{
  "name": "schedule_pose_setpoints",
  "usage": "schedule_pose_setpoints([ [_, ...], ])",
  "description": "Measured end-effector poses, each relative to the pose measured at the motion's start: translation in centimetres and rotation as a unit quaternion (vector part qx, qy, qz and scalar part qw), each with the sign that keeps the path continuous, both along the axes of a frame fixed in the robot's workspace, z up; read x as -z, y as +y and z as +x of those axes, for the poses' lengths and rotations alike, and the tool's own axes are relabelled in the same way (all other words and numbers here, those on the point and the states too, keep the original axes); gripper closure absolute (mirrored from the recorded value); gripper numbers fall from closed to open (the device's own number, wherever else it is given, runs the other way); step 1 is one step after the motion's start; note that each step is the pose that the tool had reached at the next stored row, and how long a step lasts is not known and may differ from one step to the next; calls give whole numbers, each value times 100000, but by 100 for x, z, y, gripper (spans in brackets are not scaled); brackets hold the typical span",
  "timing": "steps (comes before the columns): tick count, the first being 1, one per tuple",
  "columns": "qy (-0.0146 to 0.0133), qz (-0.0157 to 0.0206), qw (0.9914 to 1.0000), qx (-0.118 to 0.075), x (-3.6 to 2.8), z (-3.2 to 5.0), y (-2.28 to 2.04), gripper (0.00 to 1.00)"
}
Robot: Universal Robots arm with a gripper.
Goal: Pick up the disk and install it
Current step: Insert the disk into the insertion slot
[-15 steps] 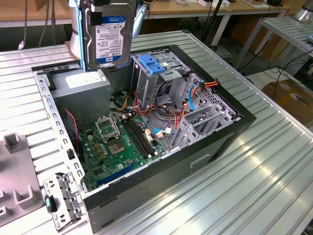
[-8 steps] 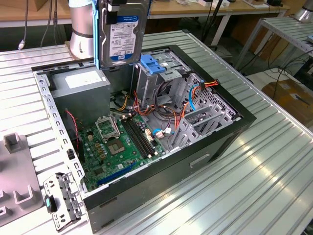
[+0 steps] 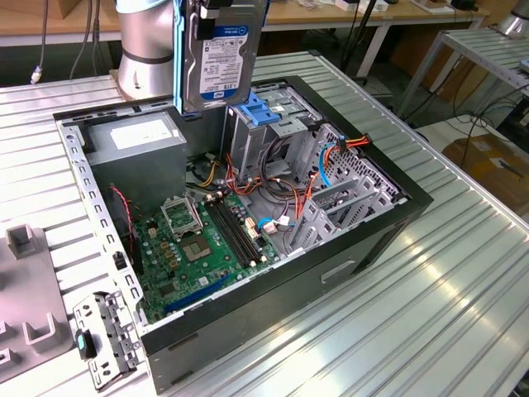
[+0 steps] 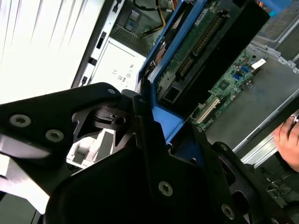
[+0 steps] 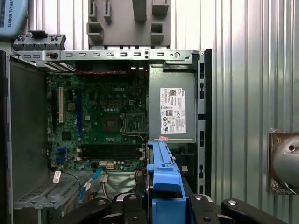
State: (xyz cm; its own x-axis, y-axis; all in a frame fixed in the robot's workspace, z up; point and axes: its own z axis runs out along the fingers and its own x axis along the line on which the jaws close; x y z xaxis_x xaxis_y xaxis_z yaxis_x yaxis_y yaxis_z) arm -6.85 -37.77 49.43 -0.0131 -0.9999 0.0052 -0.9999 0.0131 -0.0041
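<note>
Rectangular silver metal disk [image 3: 219, 58] with a white-and-blue label and blue plastic side rails, hanging upright in the air above the open black computer case [image 3: 397, 217]. In the first wrist view the black claw [image 5: 165, 205] is clamped on the disk's blue-railed sides. Just below the disk stands the grey metal drive cage [image 3: 277, 128]. The grey power-supply box [image 3: 136, 147] lies toward the exterior view's left. The case rests on the ribbed metal surface [image 3: 430, 318].
</note>
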Motion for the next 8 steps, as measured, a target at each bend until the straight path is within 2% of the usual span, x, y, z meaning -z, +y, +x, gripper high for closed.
schedule_pose_setpoints([
  [8, -3, -42, 100000, 8, 0, 0, -4, 63],
])
